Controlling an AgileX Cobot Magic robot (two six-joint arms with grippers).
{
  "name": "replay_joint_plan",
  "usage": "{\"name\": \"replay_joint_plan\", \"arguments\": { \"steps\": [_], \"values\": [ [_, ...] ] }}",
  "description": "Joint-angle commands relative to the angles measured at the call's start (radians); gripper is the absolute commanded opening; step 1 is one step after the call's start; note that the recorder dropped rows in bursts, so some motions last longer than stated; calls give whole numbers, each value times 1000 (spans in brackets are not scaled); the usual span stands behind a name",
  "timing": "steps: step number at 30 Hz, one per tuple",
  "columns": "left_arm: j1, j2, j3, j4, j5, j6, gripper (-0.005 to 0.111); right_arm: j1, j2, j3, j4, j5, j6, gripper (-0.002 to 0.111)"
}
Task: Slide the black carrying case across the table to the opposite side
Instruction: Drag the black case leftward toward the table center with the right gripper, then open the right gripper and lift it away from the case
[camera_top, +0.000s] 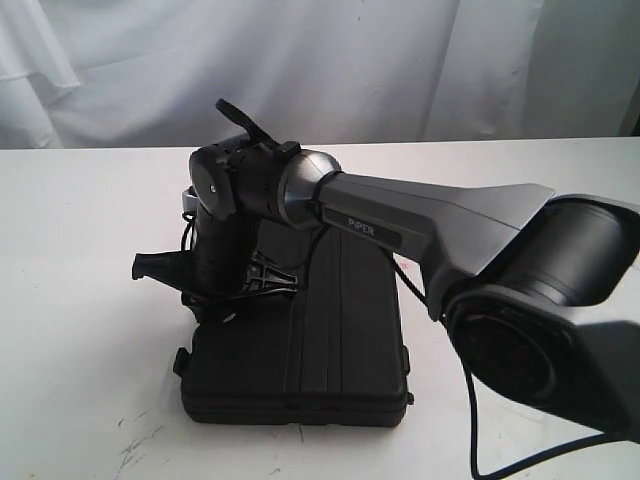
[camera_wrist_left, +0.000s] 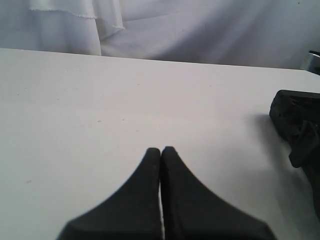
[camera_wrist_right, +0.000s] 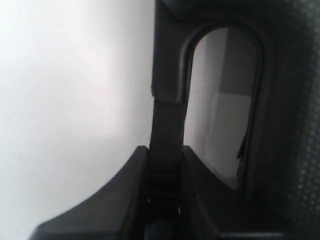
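The black case (camera_top: 340, 350) lies flat on the white table (camera_top: 80, 250), ribs up, left of centre near the front edge. My right arm reaches across from the right, and its gripper (camera_top: 215, 295) points down onto the case's far left part. In the right wrist view that gripper (camera_wrist_right: 162, 148) is shut on the bar of the case's cut-out handle (camera_wrist_right: 165, 110), with the cut-out beside it. My left gripper (camera_wrist_left: 161, 148) is shut on nothing above bare table. A black plastic piece (camera_wrist_left: 300, 125) at that view's edge cannot be told for certain as the case.
A white curtain (camera_top: 320, 60) hangs behind the table's far edge. The right arm's thick grey link (camera_top: 430, 225) spans above the case's right side. A black cable (camera_top: 480, 440) loops down near the front right. Faint dark scratches (camera_top: 135, 440) mark the table's front left.
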Motion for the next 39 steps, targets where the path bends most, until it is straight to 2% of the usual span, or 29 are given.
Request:
{"name": "replay_joint_plan", "arguments": {
  "steps": [1,5,7,15,18,23,25,26,32,39],
  "values": [
    [0,-5,4,0,-15,-4,0,4,-5,-15,18,-16,3,0],
    [0,-5,4,0,-15,-4,0,4,-5,-15,16,-16,3,0],
    [0,-5,4,0,-15,-4,0,4,-5,-15,16,-16,3,4],
    [0,-5,4,0,-15,-4,0,1,-14,-15,7,11,-11,43],
    [0,-5,4,0,-15,-4,0,-9,-35,-15,5,32,-11,48],
    [0,-5,4,0,-15,-4,0,-30,-86,-15,-28,86,-37,48],
    [0,-5,4,0,-15,-4,0,-42,-109,-15,-43,100,-49,45],
    [0,-5,4,0,-15,-4,0,-47,-118,-15,-43,99,-69,41],
    [0,-5,4,0,-15,-4,0,-101,-201,-15,-66,99,-247,2],
    [0,-5,4,0,-15,-4,0,-100,-326,-10,-216,99,-393,0]
  ]
}}
